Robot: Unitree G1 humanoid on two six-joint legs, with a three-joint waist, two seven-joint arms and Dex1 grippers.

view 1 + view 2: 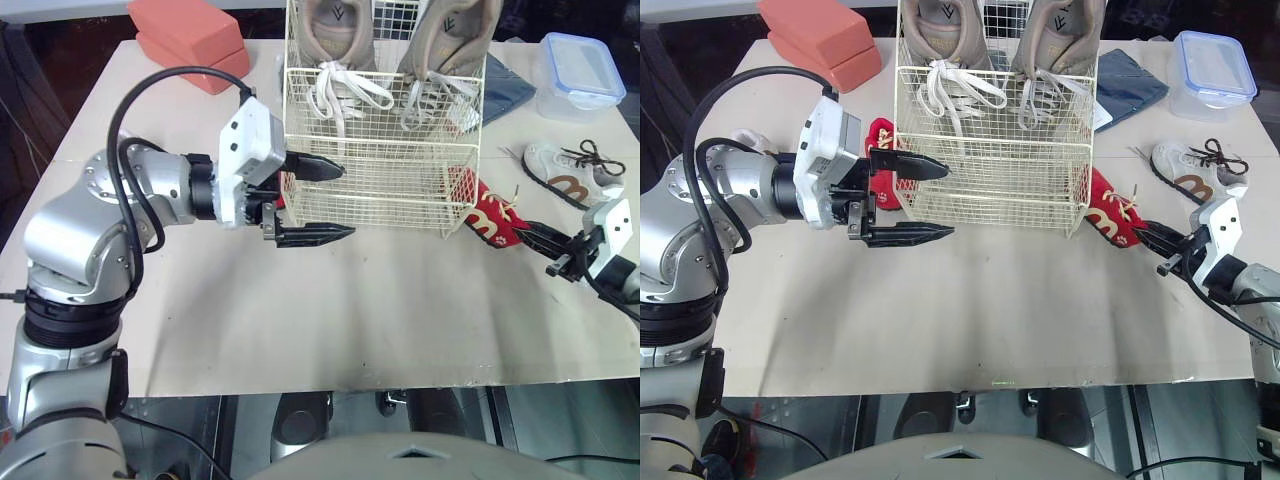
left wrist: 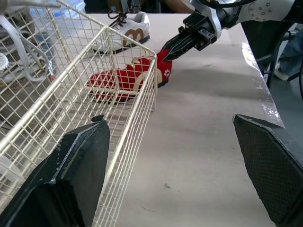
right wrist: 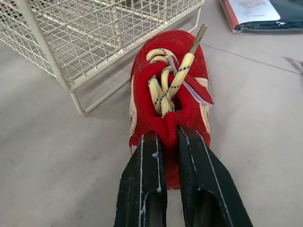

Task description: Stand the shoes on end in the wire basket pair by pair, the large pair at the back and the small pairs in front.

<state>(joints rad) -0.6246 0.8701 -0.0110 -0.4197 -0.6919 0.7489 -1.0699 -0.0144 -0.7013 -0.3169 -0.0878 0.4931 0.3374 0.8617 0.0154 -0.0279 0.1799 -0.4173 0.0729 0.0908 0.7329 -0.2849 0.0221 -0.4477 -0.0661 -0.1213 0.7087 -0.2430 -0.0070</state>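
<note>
at the front right corner of the wire basket (image 1: pixel 380 190), a small red shoe (image 3: pixel 165 80) sits on the bench (image 1: pixel 350 320), toe toward the wires. the right gripper (image 3: pixel 168 135) has its jaws clamped on the soft heel collar. the large beige trainers (image 1: pixel 340 30) already stand on end at the back. the left gripper (image 1: pixel 347 200) hangs at the basket's front left corner, jaws wide apart, with a second red shoe (image 1: pixel 880 140) just behind it. the pinch is thin and on padding, so the shoe could swing or slip when lifted. its toe or loose laces might snag the rim. the left jaws could shove the basket.
</note>
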